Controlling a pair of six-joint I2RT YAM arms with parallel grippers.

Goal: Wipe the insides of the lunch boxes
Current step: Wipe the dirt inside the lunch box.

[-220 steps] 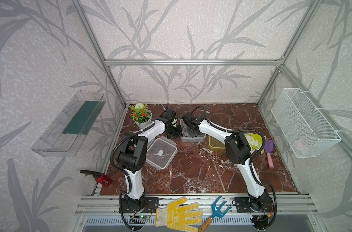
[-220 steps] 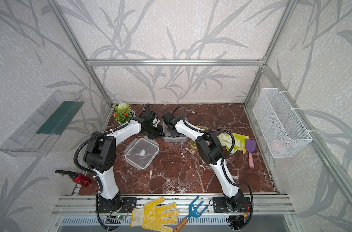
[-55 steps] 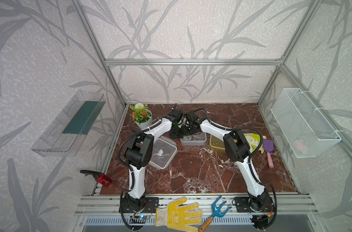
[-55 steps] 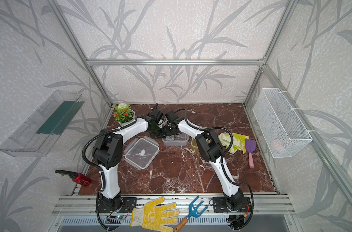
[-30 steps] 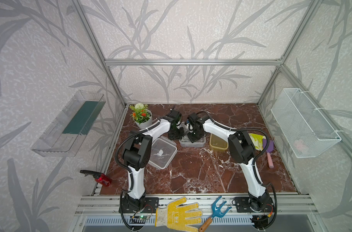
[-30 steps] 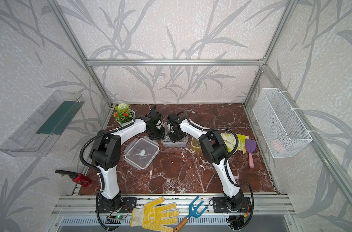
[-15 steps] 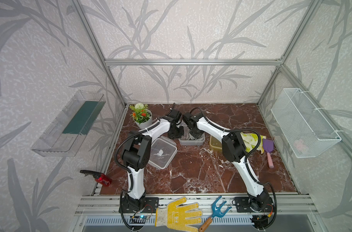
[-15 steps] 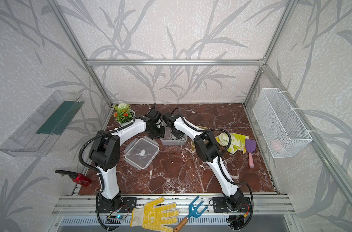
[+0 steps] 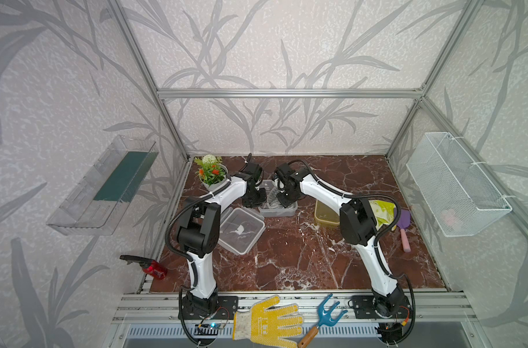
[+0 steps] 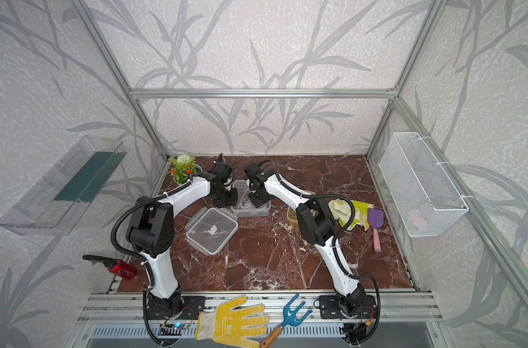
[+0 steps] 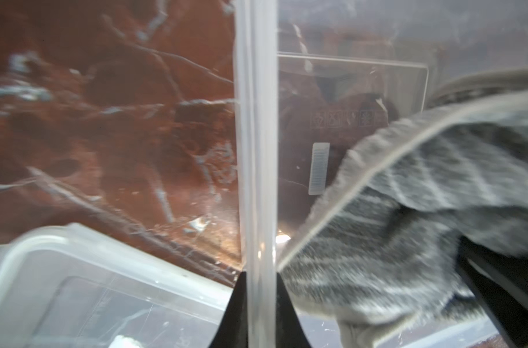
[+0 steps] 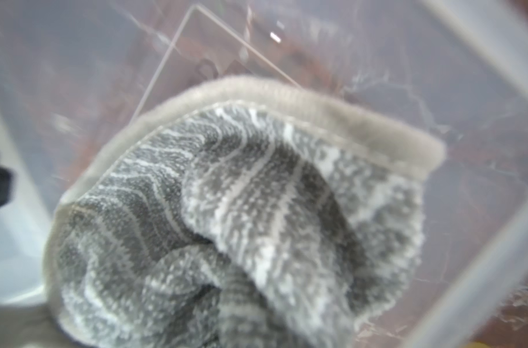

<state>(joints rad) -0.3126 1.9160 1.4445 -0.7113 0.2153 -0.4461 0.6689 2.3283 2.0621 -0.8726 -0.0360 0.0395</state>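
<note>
Both top views: high over the near edge, tilted down facing the far side, whole scene, near-identical. Wrist cams very close: left sights along the clear lunch box [image 11: 258,150] wall, right sits over the grey cloth [image 12: 226,226] inside it; each shows both.

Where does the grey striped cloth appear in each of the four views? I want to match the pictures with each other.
Top view: grey striped cloth bunched inside the clear lunch box, between the two arms.
Top view: same place, inside the box.
Left wrist: inside the box, just beyond the pinched wall.
Right wrist: fills most of the picture, on the box floor.
Shared landmark: the clear lunch box's wall.
</note>
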